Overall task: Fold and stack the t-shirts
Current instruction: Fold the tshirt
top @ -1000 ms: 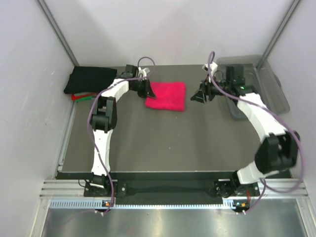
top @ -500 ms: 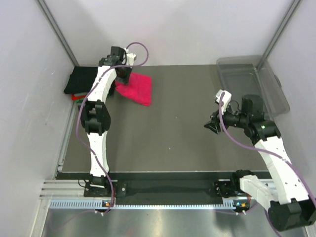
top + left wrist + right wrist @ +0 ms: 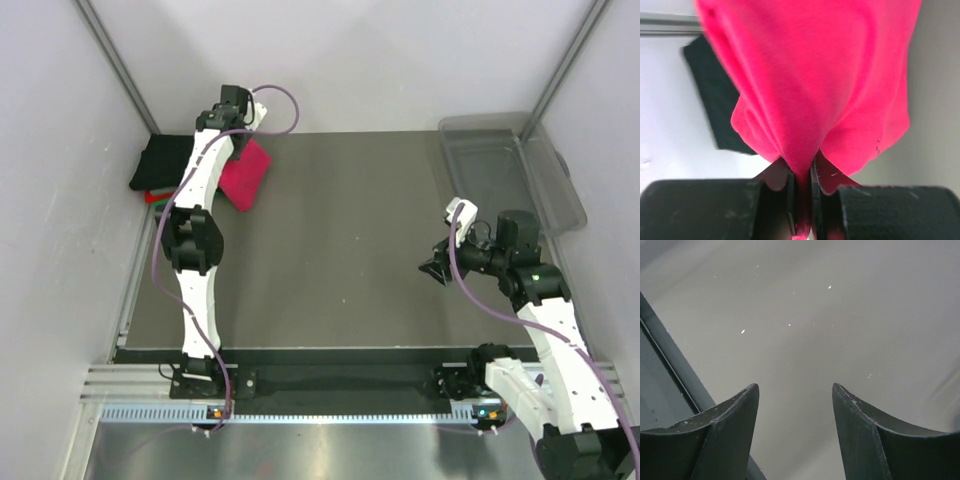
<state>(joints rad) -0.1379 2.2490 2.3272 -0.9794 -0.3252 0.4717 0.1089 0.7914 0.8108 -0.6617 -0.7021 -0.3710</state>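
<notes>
The folded pinkish-red t-shirt (image 3: pixel 244 174) hangs from my left gripper (image 3: pixel 240 140) at the far left of the table, beside the stack. In the left wrist view my left gripper (image 3: pixel 802 175) is shut on a bunched fold of this shirt (image 3: pixel 810 75). The folded black t-shirt (image 3: pixel 170 160) lies at the back left corner, with red and green edges (image 3: pixel 160 197) showing under it; it also shows in the left wrist view (image 3: pixel 710 95). My right gripper (image 3: pixel 436 268) is open and empty above the bare mat at the right, also in the right wrist view (image 3: pixel 795 392).
A clear plastic bin (image 3: pixel 510 170) stands at the back right. White walls and metal frame posts (image 3: pixel 115 60) close in the back and sides. The dark grey mat (image 3: pixel 330 260) covers the table.
My left gripper has carried the pinkish-red shirt leftward from the middle back to beside the black stack. My right arm has drawn back from near the bin toward the right front.
</notes>
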